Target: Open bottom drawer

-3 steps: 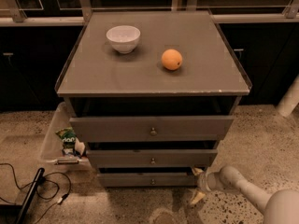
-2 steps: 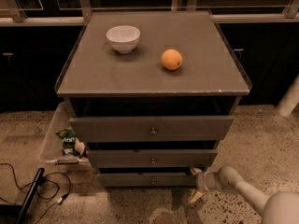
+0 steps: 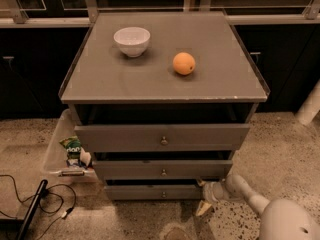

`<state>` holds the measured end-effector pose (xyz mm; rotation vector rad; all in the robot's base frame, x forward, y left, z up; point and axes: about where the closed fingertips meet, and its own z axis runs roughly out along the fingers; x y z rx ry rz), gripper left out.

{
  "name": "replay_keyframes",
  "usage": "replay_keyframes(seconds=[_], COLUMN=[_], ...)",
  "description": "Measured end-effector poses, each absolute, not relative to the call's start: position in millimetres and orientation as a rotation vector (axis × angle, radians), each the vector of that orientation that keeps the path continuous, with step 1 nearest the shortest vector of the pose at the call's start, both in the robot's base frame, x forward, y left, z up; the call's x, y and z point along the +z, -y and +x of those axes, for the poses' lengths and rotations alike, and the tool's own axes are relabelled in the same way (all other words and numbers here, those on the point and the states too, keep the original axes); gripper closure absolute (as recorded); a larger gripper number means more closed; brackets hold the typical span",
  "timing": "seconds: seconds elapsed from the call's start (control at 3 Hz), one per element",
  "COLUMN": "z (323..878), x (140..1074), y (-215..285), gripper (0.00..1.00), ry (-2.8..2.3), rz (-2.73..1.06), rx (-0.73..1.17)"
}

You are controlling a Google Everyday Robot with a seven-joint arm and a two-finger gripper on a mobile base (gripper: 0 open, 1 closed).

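The grey cabinet [image 3: 165, 74] has three drawers. The bottom drawer [image 3: 150, 192] has the thinnest front, just above the floor, with a small round knob [image 3: 163, 194] at its centre. My gripper [image 3: 202, 196] is low at the right end of that drawer front, coming in from the right. One fingertip [image 3: 200, 183] shows above the front's right corner and the other [image 3: 203, 209] below it, apart from each other. The mid-sized drawer [image 3: 162, 169] and the widest top drawer [image 3: 161, 137] sit above.
A white bowl [image 3: 132, 40] and an orange [image 3: 184, 63] rest on the cabinet top. A clear bin with packets [image 3: 67, 151] stands at the cabinet's left. Black cables [image 3: 30, 199] lie on the speckled floor at lower left. Dark cupboards stand behind.
My gripper has shifted slightly left, closer to the right end of the bottom drawer. The drawers, bowl and orange have not moved.
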<state>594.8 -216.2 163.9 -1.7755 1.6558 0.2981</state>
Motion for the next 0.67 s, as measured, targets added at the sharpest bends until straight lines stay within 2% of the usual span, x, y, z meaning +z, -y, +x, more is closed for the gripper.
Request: replay_keyframes(seconds=[0.33, 0.67], z=[600.4, 601.9], x=[151.3, 151.4], y=[211.9, 212.3], gripper=[0.00, 0.19], ry=[-1.658, -1.658], rz=[-1.795, -1.795], rx=[0.324, 0.322])
